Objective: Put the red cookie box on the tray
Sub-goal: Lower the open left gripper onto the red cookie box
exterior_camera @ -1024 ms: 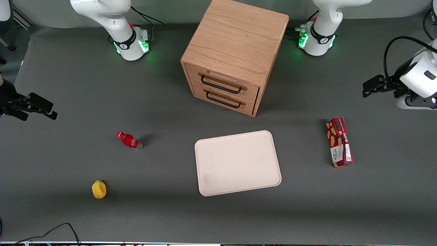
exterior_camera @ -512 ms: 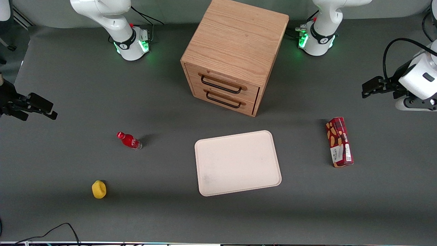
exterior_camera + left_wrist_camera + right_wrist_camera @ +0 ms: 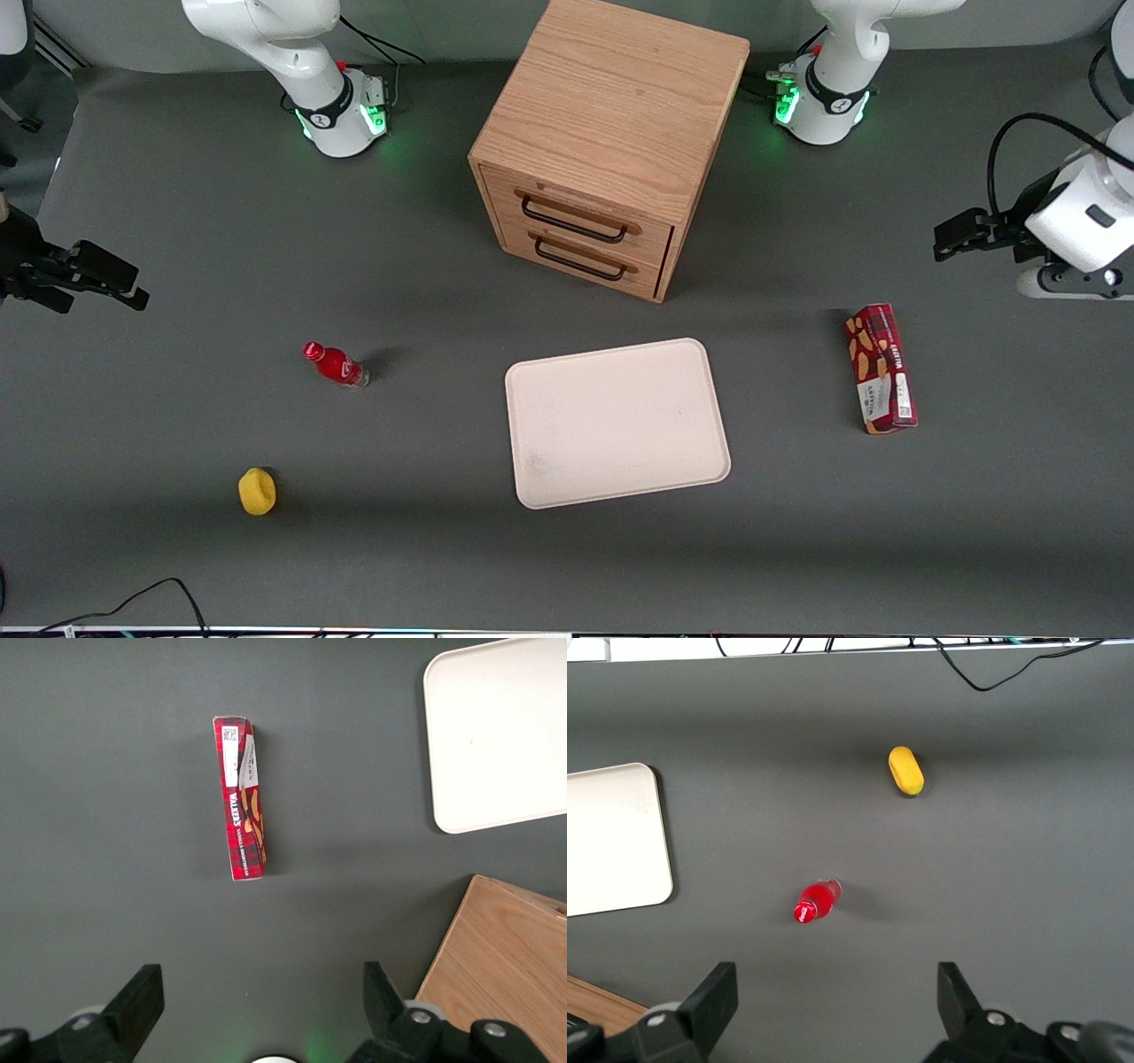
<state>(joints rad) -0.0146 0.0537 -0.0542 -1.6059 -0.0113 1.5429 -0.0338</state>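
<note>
The claw [image 3: 257, 1010] hangs wide open and empty above the table [image 3: 177, 221], apart from the cookie box [image 3: 880, 368], which lies flat beside the tray [image 3: 617, 423], toward the working arm's end.

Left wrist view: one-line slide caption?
Open gripper above the table, red cookie box lying flat, apart from the tray.

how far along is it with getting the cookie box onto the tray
Nothing is done yet. The box lies flat on the table, apart from the bare tray, toward the working arm's end. The gripper is open, empty and up in the air, nearer to the camera than the box. Left: descend, grasp, carry, set down.
</note>
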